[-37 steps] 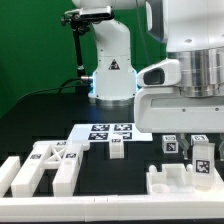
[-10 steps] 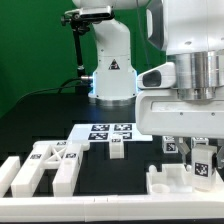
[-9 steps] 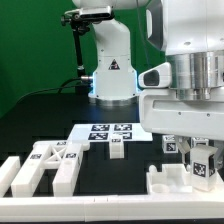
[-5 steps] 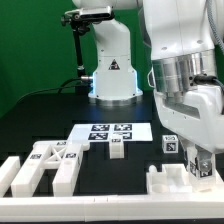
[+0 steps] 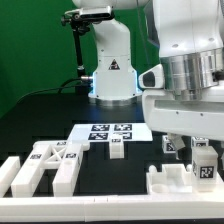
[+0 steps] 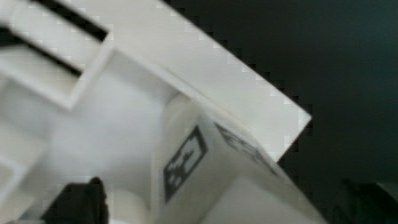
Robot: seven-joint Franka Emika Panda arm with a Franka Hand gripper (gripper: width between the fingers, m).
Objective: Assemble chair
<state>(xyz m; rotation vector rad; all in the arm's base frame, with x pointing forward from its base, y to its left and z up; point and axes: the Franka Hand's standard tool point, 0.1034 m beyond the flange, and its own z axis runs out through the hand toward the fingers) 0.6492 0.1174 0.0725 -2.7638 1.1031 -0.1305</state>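
Exterior view | claw (image 5: 200, 150) is straddling the tagged chair block (image 5: 205, 169), fingers apart, unclamped | block is standing at 4 o'clock on bench (image 5: 40, 120), against slotted chair frame (image 5: 172, 183), probably for joining.

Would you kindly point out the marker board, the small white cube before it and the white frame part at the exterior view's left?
Thin flat white marker board (image 5: 80, 133): exterior view, bare end.
Small white plastic cube (image 5: 117, 152): exterior view, front face.
White blocky plastic frame part (image 5: 62, 172): exterior view, front side.

White chair parts (image 5: 60, 172) carry black-and-white square tags (image 5: 42, 154).
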